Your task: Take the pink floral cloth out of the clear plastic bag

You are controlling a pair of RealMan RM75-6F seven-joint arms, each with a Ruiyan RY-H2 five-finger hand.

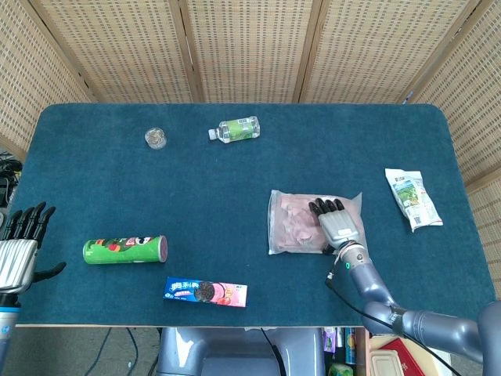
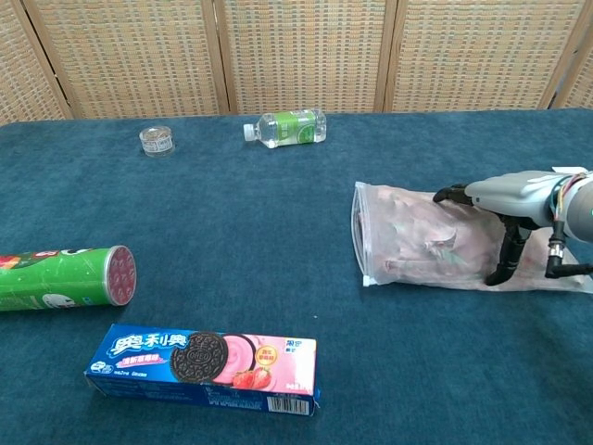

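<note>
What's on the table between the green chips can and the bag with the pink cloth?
Nothing, just bare blue table between the chips can and the bag, as the head view shows. The cookie box lies nearer, off that line.

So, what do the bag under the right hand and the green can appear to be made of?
The bag looks like thin clear plastic film, slightly glossy and wrinkled: the pink cloth shows through it. The right hand rests on top. The green can looks like a stiff printed tube, probably cardboard, with a smooth printed surface; its material is not certain.
</note>
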